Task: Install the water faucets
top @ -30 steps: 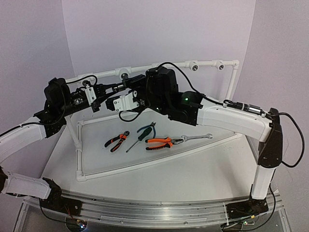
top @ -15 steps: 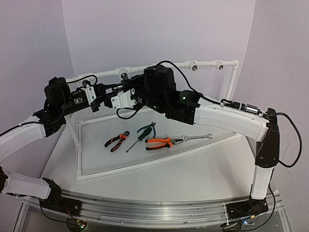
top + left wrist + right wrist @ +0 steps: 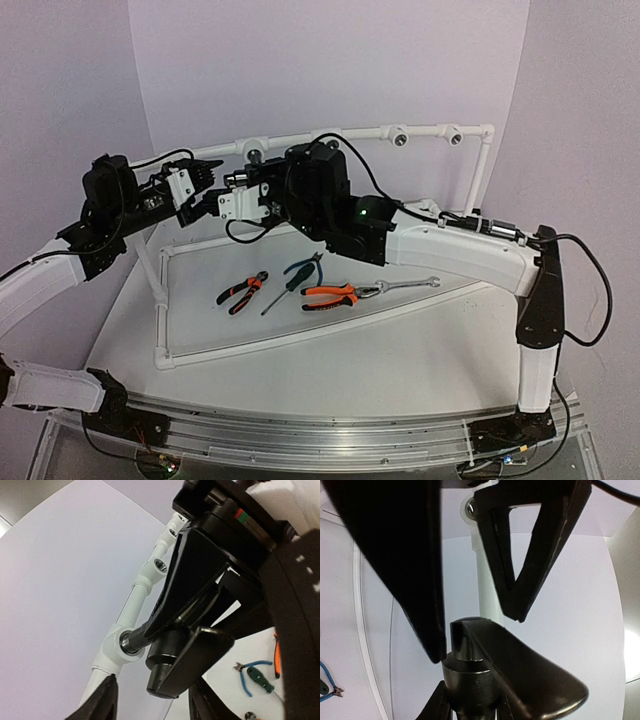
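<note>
The small dark grey tap with a bent lever [image 3: 142, 634] is up in the air, over the back left corner of the white table [image 3: 400, 350]. Its end touches the round socket in the white plastic pipe [image 3: 116, 649]. The right gripper [image 3: 477, 632] is clamped on the tap. The left gripper [image 3: 207, 185] is just beside it, fingers apart, with nothing in them. This looks like the step of fitting the tap into the socket. Next it likely needs a straight push or a turn, kept in line with the hole. No words can be read anywhere.
</note>
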You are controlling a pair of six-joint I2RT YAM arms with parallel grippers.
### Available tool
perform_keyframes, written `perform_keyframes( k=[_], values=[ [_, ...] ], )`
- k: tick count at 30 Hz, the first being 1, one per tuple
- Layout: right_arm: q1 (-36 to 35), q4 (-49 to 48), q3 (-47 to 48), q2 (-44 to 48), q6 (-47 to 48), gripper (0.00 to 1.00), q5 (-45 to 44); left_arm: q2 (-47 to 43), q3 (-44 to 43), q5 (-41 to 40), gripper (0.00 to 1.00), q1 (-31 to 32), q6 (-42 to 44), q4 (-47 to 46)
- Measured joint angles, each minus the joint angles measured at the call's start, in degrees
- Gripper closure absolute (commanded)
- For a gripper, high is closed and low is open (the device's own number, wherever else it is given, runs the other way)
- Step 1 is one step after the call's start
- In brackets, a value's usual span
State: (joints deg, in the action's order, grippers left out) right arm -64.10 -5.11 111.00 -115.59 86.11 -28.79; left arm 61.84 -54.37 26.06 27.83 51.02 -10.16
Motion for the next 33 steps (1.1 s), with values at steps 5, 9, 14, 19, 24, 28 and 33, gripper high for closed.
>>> perform_keyframes(
  k=[5, 9, 14, 19, 24, 28, 33],
  values=[
    [-0.13, -1.51, 0.26, -0.77, -2.19, 1.0, -1.3, -3.01, -0.06, -3.27, 0.14, -0.51, 1.1, 4.36],
    [-0.21, -2.16, 0.26, -0.98, -3.93, 1.0, -1.71, -4.85, -0.61, -5.6, 0.02, -0.71, 1.82, 8.91],
    [-0.35, -3.05, 0.43, -1.46, -6.39, 1.0, -2.43, -5.54, -3.09, -9.23, 0.0, -1.57, 0.69, 14.12],
    [-0.6, -4.4, 1.33, -2.33, -11.18, 1.0, -3.34, -6.63, -4.07, -13.22, 0.0, -3.62, -3.95, 17.18],
    [-0.76, -6.06, 2.36, -3.53, -18.76, 1.0, -4.42, -7.31, -5.45, -16.34, 0.0, -5.32, -10.08, 19.57],
    [-0.81, -7.8, 2.77, -4.33, -26.26, 1.0, -5.41, -8.05, -6.49, -18.37, 0.0, -6.44, -14.0, 21.21],
    [-0.93, -11.02, 2.77, -5.24, -37.31, 1.0, -7.04, -8.51, -6.51, -19.79, 0.0, -8.0, -16.91, 22.32]
  ],
)
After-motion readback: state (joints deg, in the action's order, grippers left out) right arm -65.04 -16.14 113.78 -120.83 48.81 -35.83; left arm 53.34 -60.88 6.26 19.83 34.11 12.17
